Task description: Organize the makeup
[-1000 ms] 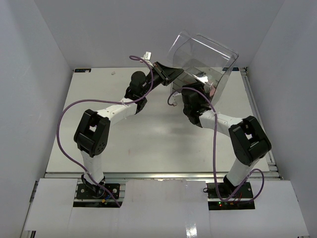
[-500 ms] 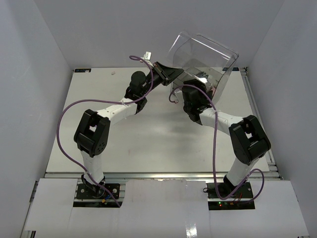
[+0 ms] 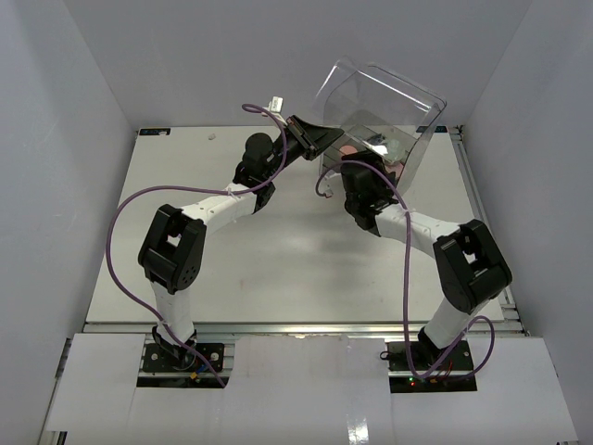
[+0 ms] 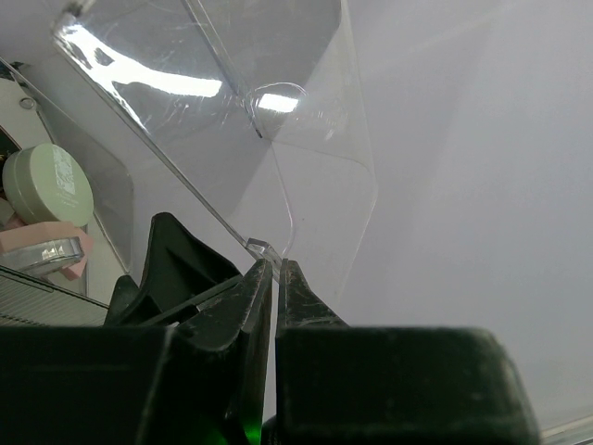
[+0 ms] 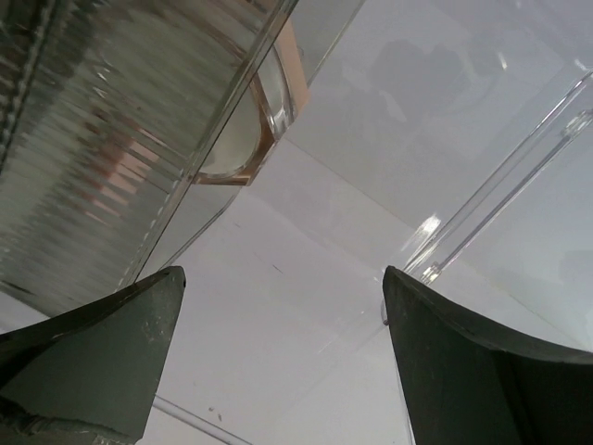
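Top view, upper centre: clear plastic box [image 3: 384,102] sits tilted over the bench [image 3: 278,269]. Left end effector [image 3: 313,139] is clenched on the box's thin edge; in the left wrist view the fingertips [image 4: 259,287] pinch the clear wall. The makeup [image 3: 371,144], pink and dark pieces, lies inside the box's lower part. Left edge of the wrist frame: pale green compact [image 4: 48,184] above a pink piece [image 4: 46,248], both behind clear plastic. Right end effector [image 5: 283,315] is released, fingers wide apart, just beside the box's ribbed wall.
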{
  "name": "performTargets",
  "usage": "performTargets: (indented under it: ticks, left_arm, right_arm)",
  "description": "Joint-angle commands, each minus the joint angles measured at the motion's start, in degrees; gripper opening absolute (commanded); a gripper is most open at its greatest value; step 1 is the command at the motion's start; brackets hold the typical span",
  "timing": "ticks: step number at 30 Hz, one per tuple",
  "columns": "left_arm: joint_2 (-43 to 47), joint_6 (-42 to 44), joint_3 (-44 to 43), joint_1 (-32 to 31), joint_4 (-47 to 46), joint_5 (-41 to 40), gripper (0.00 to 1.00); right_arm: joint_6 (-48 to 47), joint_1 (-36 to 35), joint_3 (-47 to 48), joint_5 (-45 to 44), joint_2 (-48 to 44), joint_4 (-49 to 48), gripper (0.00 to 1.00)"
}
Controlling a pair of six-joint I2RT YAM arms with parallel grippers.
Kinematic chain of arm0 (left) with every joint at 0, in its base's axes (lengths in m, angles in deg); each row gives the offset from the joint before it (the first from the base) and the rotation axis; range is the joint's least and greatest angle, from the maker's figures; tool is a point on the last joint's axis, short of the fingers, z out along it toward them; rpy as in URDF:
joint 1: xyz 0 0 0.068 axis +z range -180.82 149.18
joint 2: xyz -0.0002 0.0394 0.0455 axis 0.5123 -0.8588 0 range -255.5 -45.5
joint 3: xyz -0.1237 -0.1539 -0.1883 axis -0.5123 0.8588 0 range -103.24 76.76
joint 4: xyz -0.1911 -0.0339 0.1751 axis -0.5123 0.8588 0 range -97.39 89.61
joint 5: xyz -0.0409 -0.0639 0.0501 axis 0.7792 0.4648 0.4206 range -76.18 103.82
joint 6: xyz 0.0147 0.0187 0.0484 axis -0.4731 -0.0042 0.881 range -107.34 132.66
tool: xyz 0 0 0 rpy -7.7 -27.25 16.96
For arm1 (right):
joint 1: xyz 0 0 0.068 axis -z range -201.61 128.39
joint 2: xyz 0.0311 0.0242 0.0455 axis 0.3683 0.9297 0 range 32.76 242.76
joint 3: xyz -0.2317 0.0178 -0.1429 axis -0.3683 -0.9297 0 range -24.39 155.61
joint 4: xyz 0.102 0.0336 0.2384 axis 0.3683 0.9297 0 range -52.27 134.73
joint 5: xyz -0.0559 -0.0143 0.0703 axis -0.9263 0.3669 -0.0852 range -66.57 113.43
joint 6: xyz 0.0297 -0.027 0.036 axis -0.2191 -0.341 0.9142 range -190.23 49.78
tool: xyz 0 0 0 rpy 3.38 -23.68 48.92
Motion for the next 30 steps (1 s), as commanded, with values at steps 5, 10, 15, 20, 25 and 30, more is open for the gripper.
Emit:
performTargets:
  ticks: [5,10,15,20,25,30]
  left_arm:
    - [2.73,0.34,-2.13,0.48,-1.32,-0.63,0.07]
    - [3.05,0.32,-1.61,0.48,-1.13,-0.75,0.08]
    - [3.81,-0.22,1.44,0.57,-0.18,-1.28,0.12]
    - [7.22,0.00,7.66,1.01,7.32,-3.87,0.50]
    - [10.57,1.89,15.48,1.84,9.89,-5.08,0.66]
    - [14.03,5.82,21.11,3.24,10.60,-2.91,0.70]
  right_arm:
    - [3.44,-7.08,-5.31,10.59,-8.75,9.38,0.98]
    - [13.17,-13.13,-6.55,16.03,-12.79,21.27,0.99]
    - [33.89,-16.73,-4.13,29.29,-16.10,38.12,0.93]
    - [43.03,-16.75,-9.28,38.52,-23.95,42.58,0.93]
    - [49.24,-15.14,-14.65,44.42,-30.94,43.35,0.95]
    - [53.85,-8.57,-15.25,51.29,-35.73,43.91,0.98]
